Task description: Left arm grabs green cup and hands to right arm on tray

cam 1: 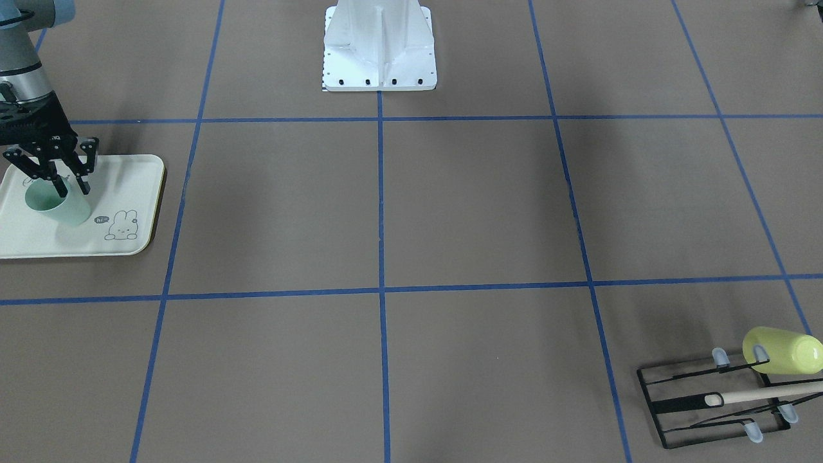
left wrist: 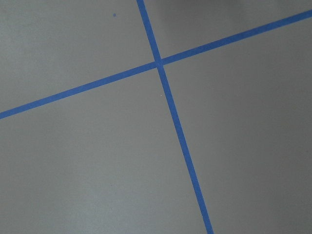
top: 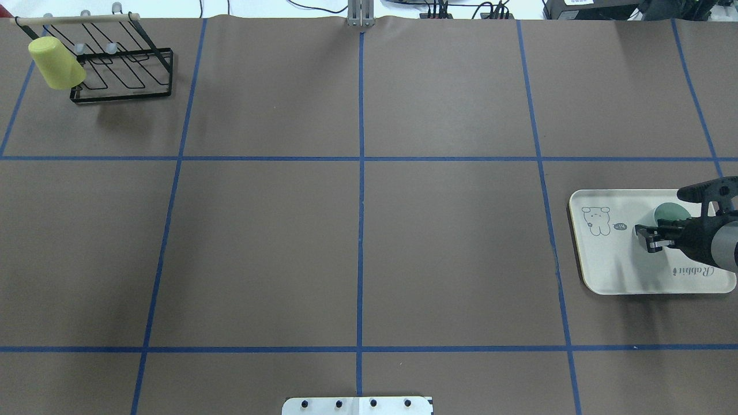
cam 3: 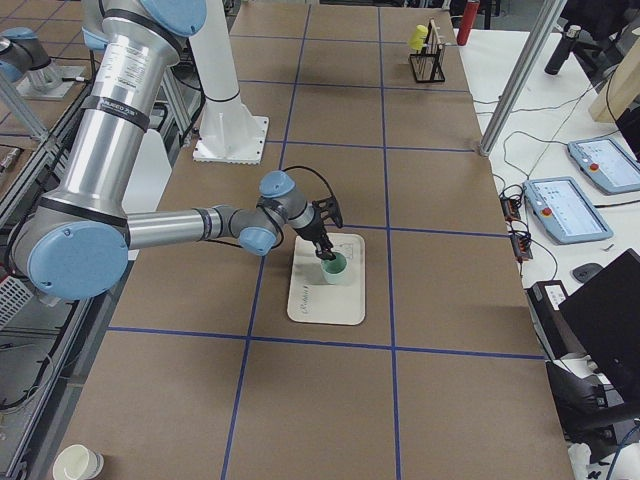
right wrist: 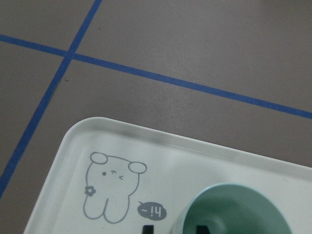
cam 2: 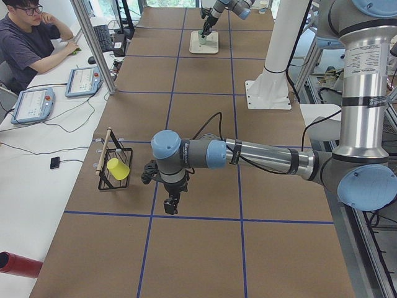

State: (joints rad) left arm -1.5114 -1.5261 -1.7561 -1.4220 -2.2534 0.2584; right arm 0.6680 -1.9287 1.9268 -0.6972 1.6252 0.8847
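Note:
The green cup (cam 1: pixel 64 207) stands on the cream tray (cam 1: pixel 119 172) at the robot's right end of the table. My right gripper (cam 1: pixel 72 188) reaches down onto it, with one finger inside the cup and one outside its wall. A gap shows between the fingers, so the gripper looks open. The overhead view shows the cup (top: pixel 669 212), the tray (top: pixel 611 265) and the right gripper (top: pixel 650 239). The right wrist view shows the cup (right wrist: pixel 234 209) on the tray (right wrist: pixel 195 163). My left gripper (cam 2: pixel 172 205) hangs empty over bare table near the rack, and I cannot tell whether it is open or shut.
A black wire rack (top: pixel 121 69) stands at the far left corner with a yellow-green cup (top: pixel 56 63) hung on it; both also show in the front view, rack (cam 1: pixel 707 405) and cup (cam 1: pixel 781 350). The white robot base (cam 1: pixel 379 51) is at mid-table. An operator (cam 2: pixel 25 37) sits beside the table.

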